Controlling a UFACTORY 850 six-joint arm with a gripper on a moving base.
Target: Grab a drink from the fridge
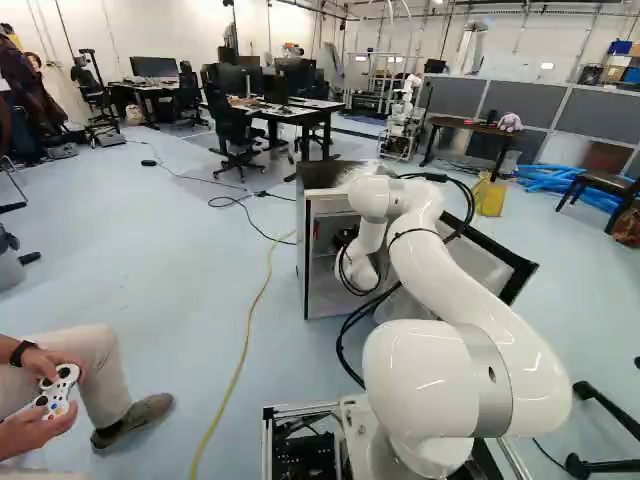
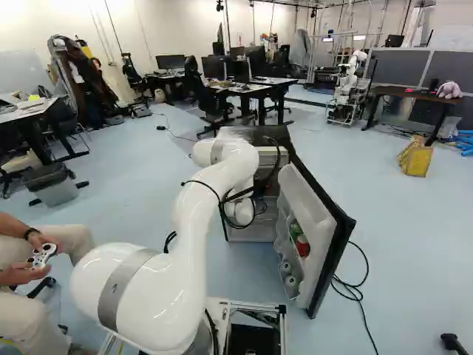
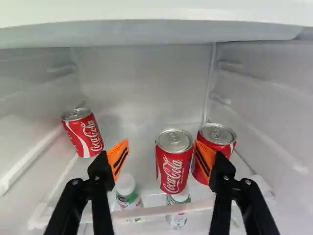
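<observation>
We see the arm, left of centre in the right base view, reaching into the fridge; the door, right of centre there, stands open, presumably to admit it. In the wrist view, the pincer is spread wide and holds nothing. We find the likeliest drink, a red soda can, upright on the shelf ahead of the gap, a stance suited to a grip from both sides. A second can stands just beside it, partly behind one orange pad; we judge that centring comes next, lest that pad strike the neighbour. A third can sits apart.
</observation>
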